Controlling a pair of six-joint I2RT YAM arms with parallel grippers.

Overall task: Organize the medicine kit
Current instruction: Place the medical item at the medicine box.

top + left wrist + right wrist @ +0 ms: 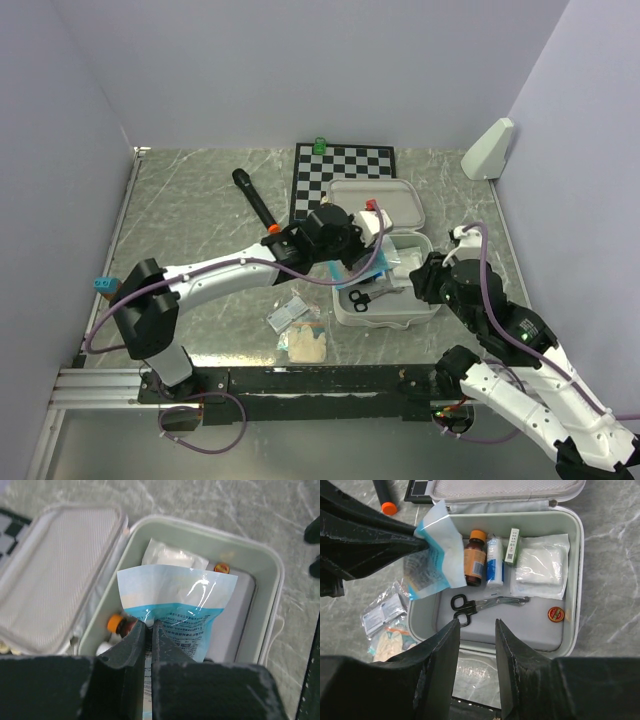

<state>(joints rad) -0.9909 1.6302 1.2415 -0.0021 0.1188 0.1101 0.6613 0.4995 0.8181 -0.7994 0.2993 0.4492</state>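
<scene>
My left arm reaches from its base at the near-left corner diagonally across the counter (200, 200). The forearm is low and stretched out, and the wrist is tipped down over the medicine kit (385, 320). My left end effector (149, 625) is pinched nearly together on one end of a blue-and-white pouch (175, 600), which hangs tilted over the left side of the tray.

The kit lies open at the counter's middle right. Its lid (375, 200) is folded back flat, over a corner of the chessboard (345, 165).

My right arm comes up from the near-right base with the elbow folded. Its wrist points downward just beside the tray's right end. My right end effector (476, 630) hovers above the tray's right end, its fingers (442, 650) standing apart with nothing between them.

Below it in the tray lie scissors (487, 603), a brown bottle (475, 560) with an orange cap, packed gauze pads (542, 565) and a small red tin (556, 613). A few loose packets (290, 315) lie on the counter just left of the kit.
</scene>
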